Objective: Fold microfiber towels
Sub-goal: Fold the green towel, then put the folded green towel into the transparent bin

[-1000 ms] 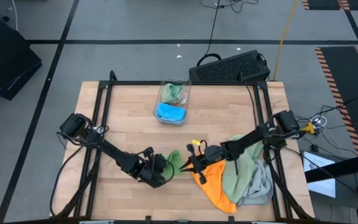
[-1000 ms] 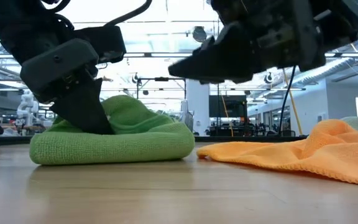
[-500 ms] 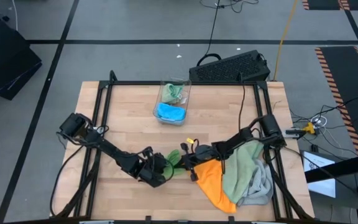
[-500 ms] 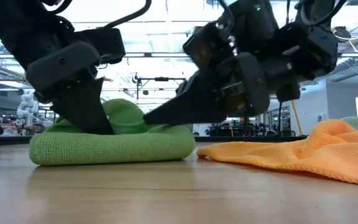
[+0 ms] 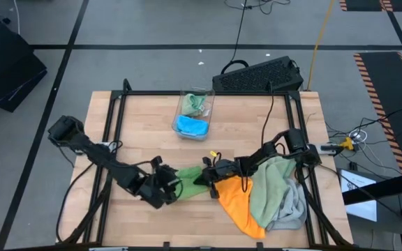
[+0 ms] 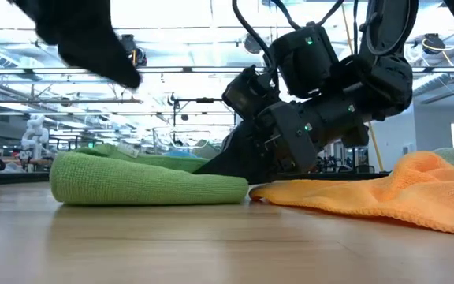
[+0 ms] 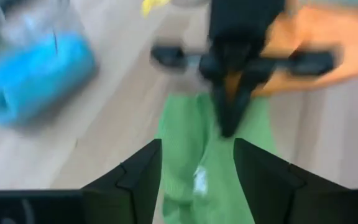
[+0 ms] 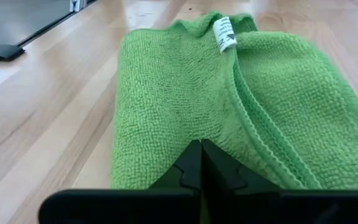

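A bright green towel [image 5: 185,183], folded, lies flat on the wooden table near its front middle. My left gripper [image 7: 197,180] hangs open above the towel's left end, clear of it [image 6: 124,75]. My right gripper [image 8: 201,163] is shut and comes from the right, its tips down on the towel's right end [image 6: 221,162]. An orange towel [image 5: 239,202], a sage green one [image 5: 271,183] and a light grey one [image 5: 293,209] lie heaped at the front right. A blue towel [image 5: 191,125] sits in the clear bin. My right gripper presses its shut fingertips on the top layer of the green towel near its right end [image 8: 194,134]. It comes from the table's right, slanting slightly down. The towel lies flat on the table under it, its white label [image 8: 224,34] at the far end.
The clear bin [image 5: 195,104] stands at the table's far middle with the blue towel and a green cloth inside. A black case with a handle lies beyond the far edge. The heap of towels fills the front right corner; bare wood shows at left and far right.
My left gripper has let go of the green towel and risen. My right gripper has come down and leftward onto the towel's right end. The towel's raised hump has sunk flat.
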Tool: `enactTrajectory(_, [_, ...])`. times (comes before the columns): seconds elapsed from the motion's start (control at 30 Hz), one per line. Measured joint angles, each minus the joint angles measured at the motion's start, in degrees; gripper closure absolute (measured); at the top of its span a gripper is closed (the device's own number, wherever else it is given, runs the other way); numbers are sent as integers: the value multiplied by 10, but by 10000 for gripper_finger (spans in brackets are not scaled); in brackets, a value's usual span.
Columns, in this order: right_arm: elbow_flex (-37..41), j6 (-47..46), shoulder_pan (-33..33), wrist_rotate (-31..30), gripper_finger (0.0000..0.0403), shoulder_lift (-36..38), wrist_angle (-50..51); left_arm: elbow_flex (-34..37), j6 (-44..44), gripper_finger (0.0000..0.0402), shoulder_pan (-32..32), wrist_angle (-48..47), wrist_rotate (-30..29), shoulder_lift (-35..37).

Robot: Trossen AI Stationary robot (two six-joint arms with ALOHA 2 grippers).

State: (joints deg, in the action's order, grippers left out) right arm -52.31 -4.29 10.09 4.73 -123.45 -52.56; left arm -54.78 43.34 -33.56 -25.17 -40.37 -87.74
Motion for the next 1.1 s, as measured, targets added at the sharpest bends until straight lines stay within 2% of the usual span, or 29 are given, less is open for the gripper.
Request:
enactTrajectory(0.13, [-2,-2,-4,0,403,0,1,0,-100,199,-33,88,-34,-8])
enactTrajectory(0.2, [-2,0,-7,0,403,0,1,-1,-148,198,-43,146,-39,-35])
enactTrajectory(0.33, [-2,1,-12,0,403,0,1,0,-199,184,-62,201,-31,-101])
enactTrajectory(0.47, [-2,2,-13,0,403,0,2,1,-166,139,-74,170,-30,-155])
enactTrajectory(0.6, [-2,2,-13,0,403,0,2,0,-148,93,-74,144,-2,-187])
enactTrajectory(0.77, [-2,-5,-14,1,403,0,2,0,-146,73,-70,108,-24,-205])
enactTrajectory(0.9, [-2,-6,-14,1,403,0,5,-3,-105,105,-49,67,21,-205])
enactTrajectory(1.1, [-2,-10,-14,1,403,0,4,-2,-100,224,-26,52,40,-203])
